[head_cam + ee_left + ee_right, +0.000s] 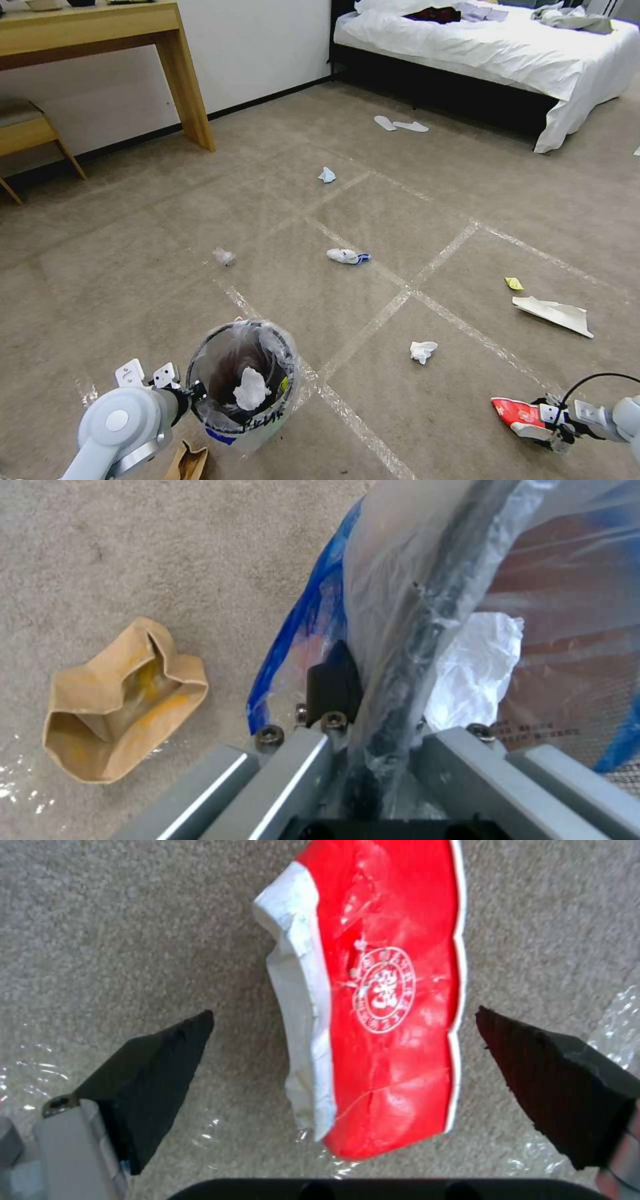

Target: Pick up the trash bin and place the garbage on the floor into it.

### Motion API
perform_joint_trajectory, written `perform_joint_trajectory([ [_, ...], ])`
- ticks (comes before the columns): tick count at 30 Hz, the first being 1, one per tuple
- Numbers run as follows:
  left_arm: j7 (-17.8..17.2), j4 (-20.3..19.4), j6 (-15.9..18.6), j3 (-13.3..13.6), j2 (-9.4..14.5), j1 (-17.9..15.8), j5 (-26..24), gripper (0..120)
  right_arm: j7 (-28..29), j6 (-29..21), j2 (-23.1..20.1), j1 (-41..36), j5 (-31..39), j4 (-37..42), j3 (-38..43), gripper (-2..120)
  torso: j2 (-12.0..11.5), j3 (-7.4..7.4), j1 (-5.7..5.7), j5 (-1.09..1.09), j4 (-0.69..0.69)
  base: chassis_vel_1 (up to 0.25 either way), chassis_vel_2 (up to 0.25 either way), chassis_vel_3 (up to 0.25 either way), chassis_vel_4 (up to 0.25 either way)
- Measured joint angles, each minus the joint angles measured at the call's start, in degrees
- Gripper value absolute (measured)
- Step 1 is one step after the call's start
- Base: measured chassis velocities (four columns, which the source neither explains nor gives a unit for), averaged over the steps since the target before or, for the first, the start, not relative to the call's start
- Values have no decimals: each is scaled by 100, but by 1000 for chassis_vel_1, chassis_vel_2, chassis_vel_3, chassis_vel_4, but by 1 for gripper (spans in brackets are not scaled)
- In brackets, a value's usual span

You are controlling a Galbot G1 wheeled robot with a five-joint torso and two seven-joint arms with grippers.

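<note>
My left gripper (190, 392) is shut on the near rim of the trash bin (243, 383), a round bin with a clear liner and black lettering. In the left wrist view the gripper (373, 685) pinches rim and liner, one black pad (333, 680) on the outside. A white tissue (251, 390) lies inside the bin. My right gripper (537, 427) is low at the right, open, its fingers on either side of a flattened red-and-white cup (380, 990) on the floor (133, 267). More garbage lies around: tissues (423, 350), a paper sheet (553, 313), brown cardboard (120, 705).
Further litter sits farther out: a tissue with blue (347, 256), a small wad (224, 256), another tissue (327, 175), a yellow scrap (513, 283). A wooden desk (100, 33) and stool (27, 130) stand at the left, a bed (500, 53) with slippers (400, 125) at the back.
</note>
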Motion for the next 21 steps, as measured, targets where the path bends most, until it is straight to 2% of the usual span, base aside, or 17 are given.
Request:
perform_joint_trajectory([
  [7,20,51,-2,4,40,-37,-21,0,210,-118,89,57,-18,-158,-139,100,0,0,0,0,0,0,0,0,0],
  [11,39,59,-5,4,60,-49,-33,0,237,-179,107,112,13,-219,-188,96,0,0,0,1,0,0,0,0,0],
  [13,52,67,-10,10,56,-54,-33,0,251,-254,122,144,72,-265,-220,85,0,0,0,0,0,0,0,0,0],
  [17,57,67,-18,17,43,-60,-29,0,284,-283,144,146,137,-281,-222,77,0,0,0,0,-1,0,0,0,0],
  [18,62,64,-20,20,42,-61,-29,0,301,-292,158,137,188,-281,-219,68,0,0,0,0,0,0,0,0,0],
  [19,62,64,-20,20,42,-61,-29,0,301,-292,158,137,188,-281,-219,68,0,0,0,0,0,0,0,0,0],
  [21,63,42,-31,19,58,-64,-28,0,303,-292,187,93,223,-261,-196,56,0,0,0,1,0,0,0,0,0],
])
